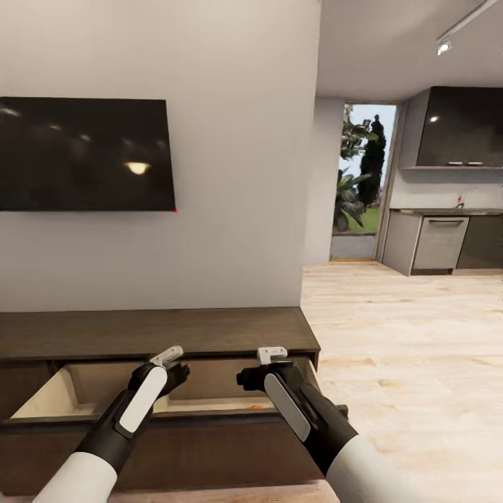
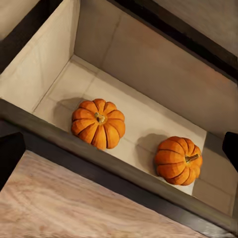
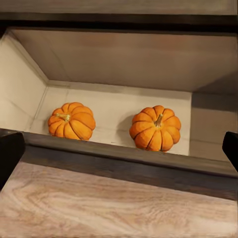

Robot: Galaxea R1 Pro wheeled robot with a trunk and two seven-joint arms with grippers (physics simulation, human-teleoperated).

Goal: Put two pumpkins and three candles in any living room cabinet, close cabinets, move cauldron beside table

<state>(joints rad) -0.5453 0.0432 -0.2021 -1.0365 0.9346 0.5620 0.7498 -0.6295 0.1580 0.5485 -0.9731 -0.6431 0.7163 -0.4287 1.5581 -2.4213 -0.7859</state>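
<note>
The cabinet [image 1: 161, 332] stands against the wall under me, with one drawer [image 1: 209, 412] pulled out and pale inside. Two orange pumpkins lie side by side on the drawer's floor, a gap between them: one pumpkin [image 2: 98, 123] [image 3: 72, 120] and the other pumpkin [image 2: 178, 160] [image 3: 155, 128]. A sliver of orange [image 1: 257, 406] shows past my right arm. My left gripper [image 1: 175, 363] and my right gripper [image 1: 269, 360] hover above the open drawer, both open, with nothing between their fingers. Candles, cauldron and table are out of view.
A dark TV [image 1: 84, 154] hangs on the wall above the cabinet. To the right, bare wood floor [image 1: 405, 349] runs back to grey kitchen units [image 1: 447, 241] and a glass door [image 1: 363, 181]. The wall's corner [image 1: 311, 209] ends beside the cabinet's right end.
</note>
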